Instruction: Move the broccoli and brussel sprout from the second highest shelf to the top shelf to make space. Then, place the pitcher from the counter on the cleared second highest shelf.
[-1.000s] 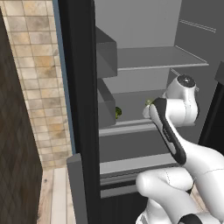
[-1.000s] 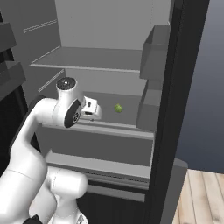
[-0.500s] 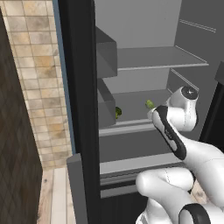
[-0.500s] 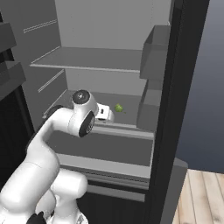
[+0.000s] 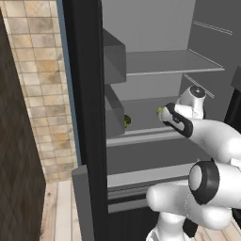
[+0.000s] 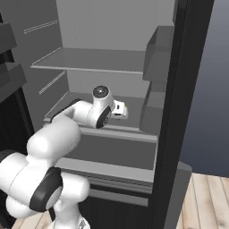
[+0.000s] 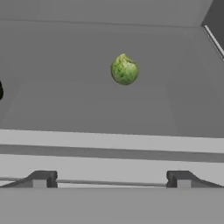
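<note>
Since the earlier pictures the arm has reached lower and further forward into the fridge, so the gripper (image 7: 111,179) now sits at the front rim of the second highest shelf (image 7: 109,144), pointing inward. Its two dark fingertips (image 7: 41,178) stand wide apart with nothing between them.

On this shelf, behind the rim and apart from the fingers, lies the brussel sprout (image 7: 124,69). It is a small round ball, light yellow-green, with faint paler leaf veins and a slightly pointed top. From the left base camera the sprout (image 5: 160,110) shows just beside the robot's wrist.

Near the left side of the same shelf sits the broccoli (image 5: 126,121), darker green and lumpy, partly hidden behind the door bin (image 5: 114,117).

Above them the top shelf (image 5: 169,63) is a thin grey panel, seen also from the right base camera (image 6: 89,60).
</note>
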